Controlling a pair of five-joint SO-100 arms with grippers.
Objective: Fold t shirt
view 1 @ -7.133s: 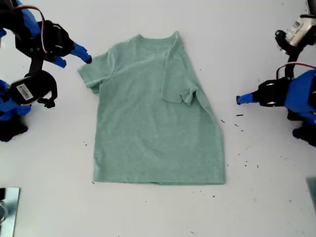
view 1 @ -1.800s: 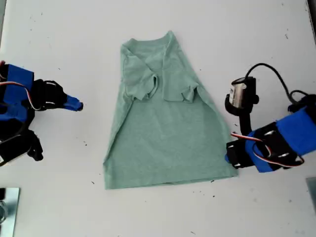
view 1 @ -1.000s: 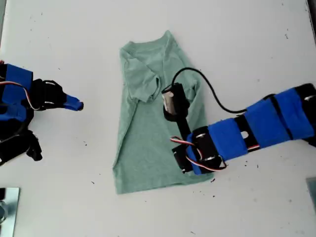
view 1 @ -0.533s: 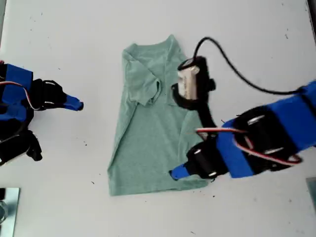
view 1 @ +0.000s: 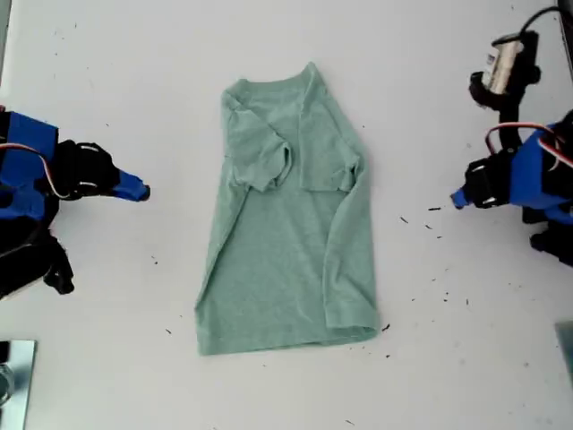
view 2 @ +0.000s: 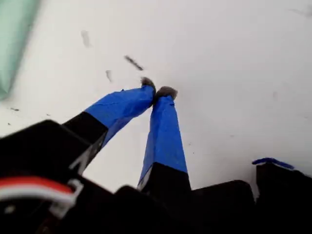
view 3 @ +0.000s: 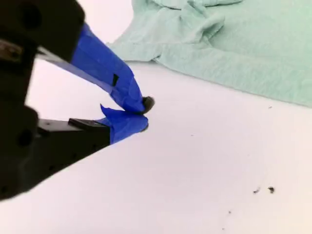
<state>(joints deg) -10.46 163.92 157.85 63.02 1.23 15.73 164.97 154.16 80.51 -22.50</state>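
The pale green t shirt [view 1: 286, 242] lies flat in the middle of the white table, neckline toward the far side. Both sleeves are folded inward, and its long edge on the exterior view's right is folded over into a narrow strip. My first gripper [view 1: 458, 199] hovers off the shirt at the exterior view's right, blue-taped tips [view 2: 158, 91] shut on nothing, with only a sliver of shirt [view 2: 14, 39] showing. My second gripper [view 1: 141, 191] is at the exterior view's left, shut [view 3: 145, 113] and empty, a short way from the shirt's folded sleeve [view 3: 200, 22].
Small dark specks [view 1: 434, 209] dot the table between the shirt and my first gripper. A shiny metal object [view 1: 13, 381] sits at the exterior view's lower left corner. The first arm's camera and cable [view 1: 501, 63] stand up at the exterior view's upper right.
The first arm carried the shirt's right side over toward the middle, let it go and drew back to the exterior view's right. Earlier the left sleeve was folded in. The second arm has stayed still lately.
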